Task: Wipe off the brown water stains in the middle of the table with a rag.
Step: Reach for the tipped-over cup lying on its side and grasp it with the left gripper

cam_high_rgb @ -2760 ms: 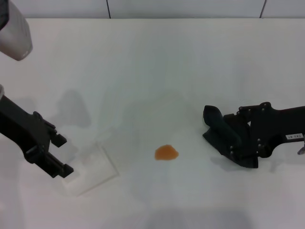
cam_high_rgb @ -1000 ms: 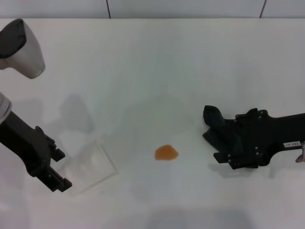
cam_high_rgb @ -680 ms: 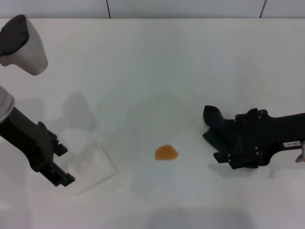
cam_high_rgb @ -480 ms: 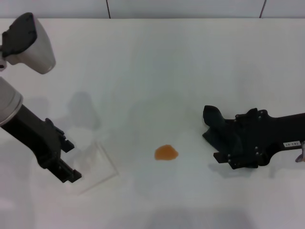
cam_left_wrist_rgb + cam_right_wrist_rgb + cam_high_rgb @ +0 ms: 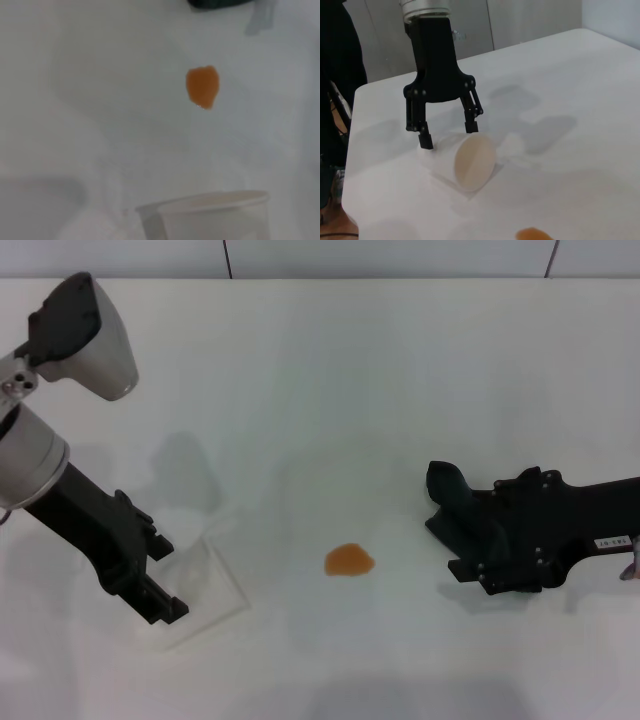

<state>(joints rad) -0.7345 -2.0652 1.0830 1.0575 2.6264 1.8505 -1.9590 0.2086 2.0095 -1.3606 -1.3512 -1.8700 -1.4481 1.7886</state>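
The brown water stain [image 5: 349,560] is a small orange blot in the middle of the white table [image 5: 330,390]. It also shows in the left wrist view [image 5: 202,86] and the right wrist view [image 5: 535,234]. The dark rag [image 5: 447,490] lies to the right of the stain. My right gripper [image 5: 478,532] hangs open over the rag. My left gripper [image 5: 170,578] is open at the left, hanging just over a cup; the right wrist view [image 5: 448,135] shows it too.
A pale translucent cup [image 5: 203,585] lies on its side at the front left, mouth towards the stain; it also shows in the right wrist view [image 5: 465,162] and the left wrist view [image 5: 215,215]. The table's back edge meets a grey wall.
My left arm has swung to the right, bringing its open gripper closer over the cup. My right gripper turned and settled over the rag early on, and has stayed still since.
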